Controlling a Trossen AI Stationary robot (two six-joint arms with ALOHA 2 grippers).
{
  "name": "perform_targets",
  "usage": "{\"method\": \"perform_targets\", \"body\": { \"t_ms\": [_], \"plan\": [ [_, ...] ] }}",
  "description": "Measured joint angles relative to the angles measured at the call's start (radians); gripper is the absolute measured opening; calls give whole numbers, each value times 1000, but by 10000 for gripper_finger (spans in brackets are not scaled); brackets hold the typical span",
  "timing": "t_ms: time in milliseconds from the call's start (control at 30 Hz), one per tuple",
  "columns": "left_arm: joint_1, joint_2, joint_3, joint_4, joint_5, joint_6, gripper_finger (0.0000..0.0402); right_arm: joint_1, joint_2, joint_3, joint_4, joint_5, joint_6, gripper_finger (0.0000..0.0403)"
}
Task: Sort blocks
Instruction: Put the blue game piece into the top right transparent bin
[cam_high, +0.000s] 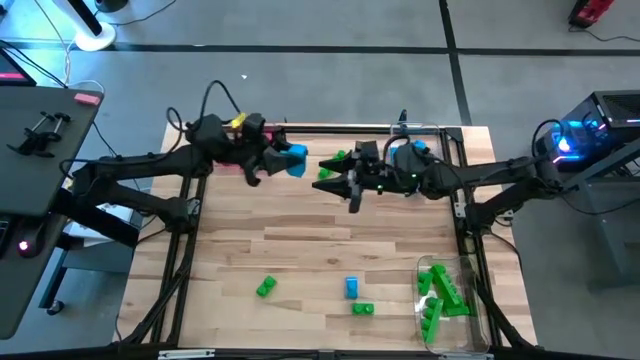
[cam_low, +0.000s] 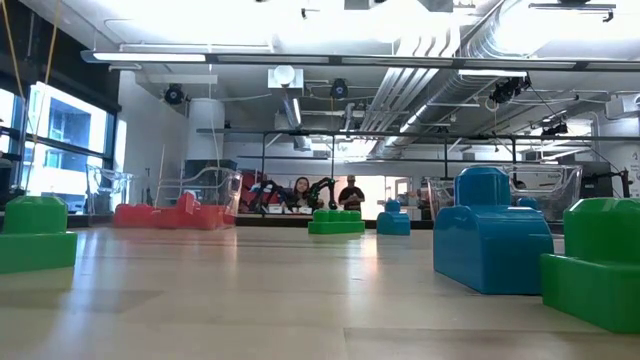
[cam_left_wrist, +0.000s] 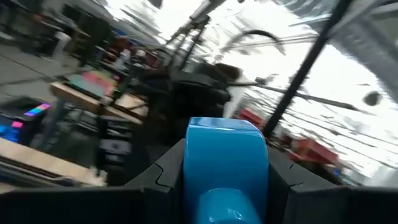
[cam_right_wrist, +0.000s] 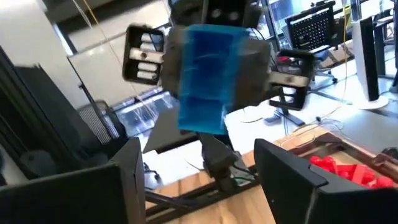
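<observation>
Blue block clamped in left gripper, raised at upper centre of the high view, right gripper facing it just beside, fingers spread and empty, loose blocks along lower edge, green ones in tray lower right.

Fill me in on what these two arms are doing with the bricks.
They're sorting toy bricks by colour. The left hand is shut on a blue brick, held up over the far side of the table. The right hand faces it with its fingers open, empty. Green bricks already lie in a clear tray at the near right, and red ones sit in another at the far left. Two green bricks and a blue one lie loose near the front edge.
</observation>
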Motion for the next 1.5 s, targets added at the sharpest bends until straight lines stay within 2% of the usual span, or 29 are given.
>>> {"method": "perform_targets", "body": {
  "t_ms": [133,267,400,533,667,733,1100,1233,1433,1500],
  "plan": [
    [-8,40,0,2,-67,59,111,22,38,61,-83,35,-102,193],
    [-9,55,0,19,-70,63,111,43,52,112,-214,175,-164,193],
    [-12,56,0,41,-70,67,111,43,51,125,-209,223,-181,193],
    [-25,56,0,95,-64,74,111,40,51,128,-207,214,-154,193],
    [-39,66,0,91,-65,114,111,29,51,128,-162,110,-113,193],
    [-45,80,-1,96,-70,120,111,28,51,128,-145,90,-93,193],
    [-58,153,-1,219,-73,130,111,28,51,128,-163,118,-72,186],
    [-58,158,-1,213,-67,131,111,28,51,128,-164,148,-72,145],
    [-57,156,-1,217,-59,147,111,10,51,128,-165,148,-69,30],
    [-57,156,-1,218,-59,145,115,6,50,128,-165,147,-68,10]
  ]
}}
